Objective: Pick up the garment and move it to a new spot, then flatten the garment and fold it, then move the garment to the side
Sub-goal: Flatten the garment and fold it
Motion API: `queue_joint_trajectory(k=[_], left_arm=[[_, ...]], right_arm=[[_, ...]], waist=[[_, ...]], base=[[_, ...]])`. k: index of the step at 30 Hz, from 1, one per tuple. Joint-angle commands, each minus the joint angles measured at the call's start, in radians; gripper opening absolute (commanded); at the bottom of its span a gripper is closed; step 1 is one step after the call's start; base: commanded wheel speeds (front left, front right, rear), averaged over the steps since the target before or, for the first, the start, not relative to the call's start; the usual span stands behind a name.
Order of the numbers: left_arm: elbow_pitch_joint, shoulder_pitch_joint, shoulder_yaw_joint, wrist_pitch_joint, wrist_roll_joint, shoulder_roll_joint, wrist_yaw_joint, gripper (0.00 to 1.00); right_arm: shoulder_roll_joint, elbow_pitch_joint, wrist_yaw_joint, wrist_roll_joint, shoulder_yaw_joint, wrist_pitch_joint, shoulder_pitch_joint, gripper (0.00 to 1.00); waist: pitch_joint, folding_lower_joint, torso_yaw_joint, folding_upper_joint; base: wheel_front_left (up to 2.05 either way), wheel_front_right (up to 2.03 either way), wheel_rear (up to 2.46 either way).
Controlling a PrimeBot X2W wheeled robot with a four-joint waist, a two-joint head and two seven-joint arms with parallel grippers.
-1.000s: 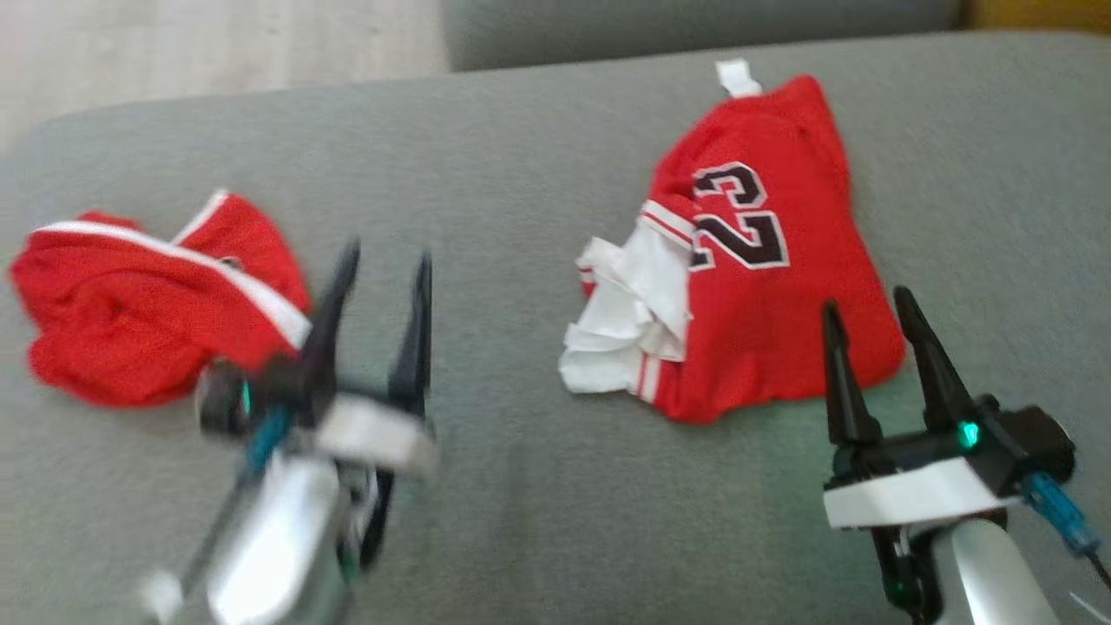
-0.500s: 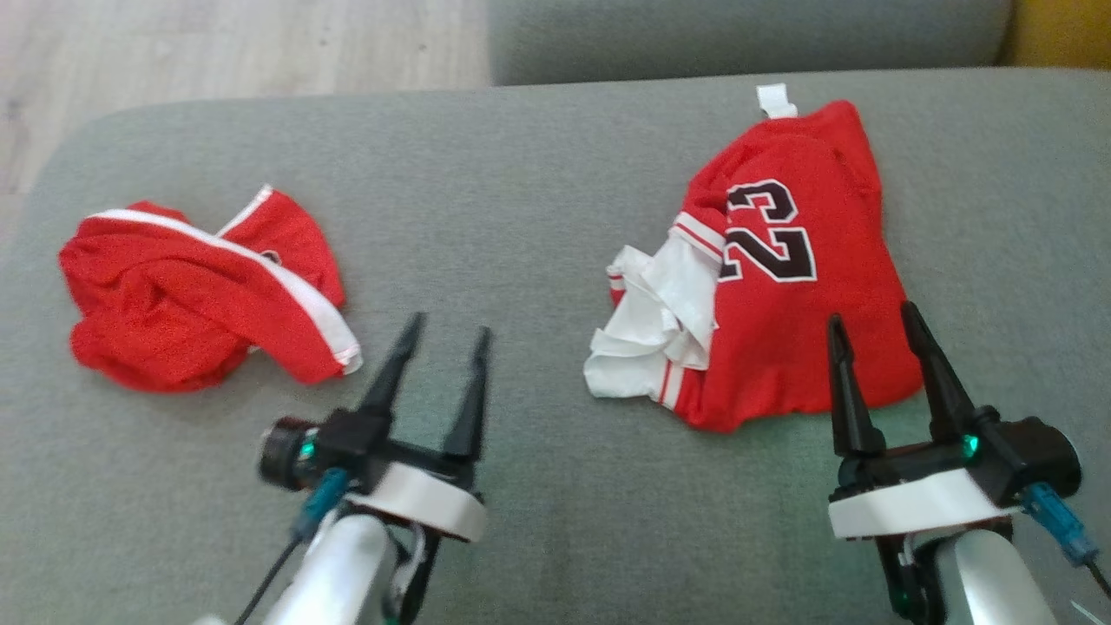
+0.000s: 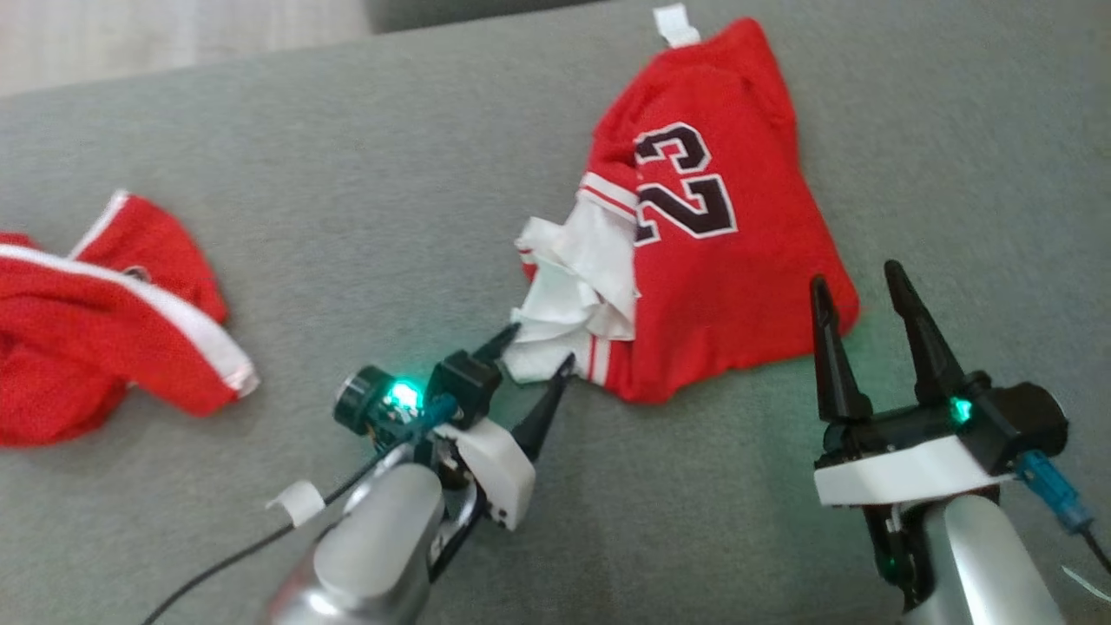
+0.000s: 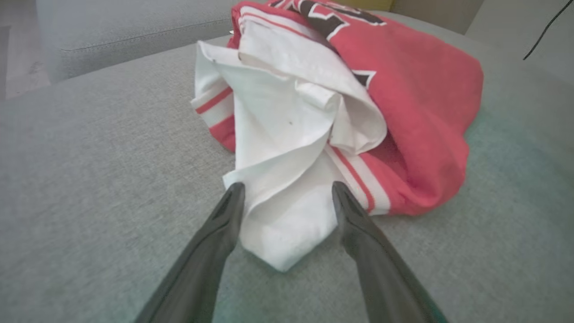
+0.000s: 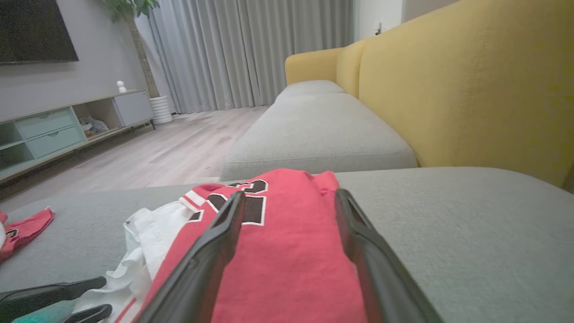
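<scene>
Red jersey (image 3: 738,278) reading 23, left gripper (image 3: 542,345) jaws released astride its white corner, right gripper (image 3: 853,276) jaws released by its red edge

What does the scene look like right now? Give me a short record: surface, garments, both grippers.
surface: grey sofa cushion
target garment: red jersey numbered 23, crumpled, white part bunched at its left
other garment: red garment with white stripe, bunched, apart at far left
left gripper: open, fingers astride the jersey's white corner, not closed
right gripper: open, holding nothing, by the jersey's near right corner
</scene>
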State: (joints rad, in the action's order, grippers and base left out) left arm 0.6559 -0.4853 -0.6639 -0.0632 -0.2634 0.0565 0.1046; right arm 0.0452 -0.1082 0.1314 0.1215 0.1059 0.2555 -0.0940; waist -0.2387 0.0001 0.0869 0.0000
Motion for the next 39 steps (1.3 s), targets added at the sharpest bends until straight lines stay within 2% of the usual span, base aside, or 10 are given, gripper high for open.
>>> queue_joint_trajectory(k=[1, 5, 7, 18, 28, 35, 36, 37, 38, 39], left_arm=[[-0.012, -0.049, 0.027, -0.012, 0.007, 0.003, -0.014, 1.00], [0.048, -0.080, 0.029, -0.029, 0.000, -0.001, -0.038, 1.00], [0.072, -0.090, 0.025, -0.034, -0.008, -0.002, -0.037, 0.00], [0.077, -0.096, 0.111, -0.176, -0.091, -0.005, -0.120, 0.00], [-0.120, 0.045, 0.259, -0.198, -0.117, 0.034, -0.224, 0.00], [-0.135, 0.204, 0.200, -0.155, -0.093, 0.030, -0.251, 0.00], [-0.131, 0.224, 0.181, -0.133, -0.090, 0.028, -0.249, 0.11], [-0.129, 0.242, 0.164, -0.113, -0.088, 0.026, -0.245, 0.38], [-0.132, 0.255, 0.155, -0.103, -0.088, 0.025, -0.248, 0.88], [-0.139, 0.265, 0.151, -0.101, -0.089, 0.023, -0.253, 1.00]], right_arm=[[0.005, 0.034, -0.001, 0.010, 0.021, 0.006, -0.025, 1.00], [0.005, 0.034, -0.001, 0.015, 0.015, 0.006, -0.029, 1.00], [0.005, 0.032, -0.001, 0.015, 0.013, 0.006, -0.030, 1.00], [0.005, 0.026, -0.001, 0.006, -0.001, 0.006, -0.010, 1.00], [0.005, 0.007, -0.001, -0.012, -0.011, 0.006, 0.028, 1.00], [0.005, -0.011, -0.001, -0.017, -0.012, 0.006, 0.048, 1.00], [0.005, -0.014, -0.001, -0.016, -0.012, 0.006, 0.050, 1.00], [0.005, -0.016, -0.001, -0.016, -0.012, 0.006, 0.051, 1.00], [0.005, -0.018, -0.001, -0.016, -0.012, 0.006, 0.052, 1.00], [0.005, -0.019, -0.001, -0.015, -0.011, 0.006, 0.052, 1.00]], waist=[[-0.026, -0.0001, 0.030, 0.0000], [-0.032, -0.0001, 0.041, 0.0000], [-0.030, -0.0001, 0.040, 0.0000], [0.031, -0.0001, -0.034, 0.0000], [0.102, -0.0001, -0.145, 0.0000], [0.134, -0.0001, -0.174, 0.0000], [0.138, -0.0001, -0.176, 0.0000], [0.142, -0.0001, -0.176, 0.0000], [0.146, -0.0001, -0.177, 0.0000], [0.149, -0.0001, -0.177, 0.0000]], base=[[0.00, 0.00, 0.00], [0.00, 0.00, 0.00], [0.00, 0.00, 0.00], [0.00, 0.00, 0.00], [0.00, 0.00, 0.00], [0.00, 0.00, 0.00], [0.00, 0.00, 0.00], [0.00, 0.00, 0.00], [0.00, 0.00, 0.00], [0.00, 0.00, 0.00]])
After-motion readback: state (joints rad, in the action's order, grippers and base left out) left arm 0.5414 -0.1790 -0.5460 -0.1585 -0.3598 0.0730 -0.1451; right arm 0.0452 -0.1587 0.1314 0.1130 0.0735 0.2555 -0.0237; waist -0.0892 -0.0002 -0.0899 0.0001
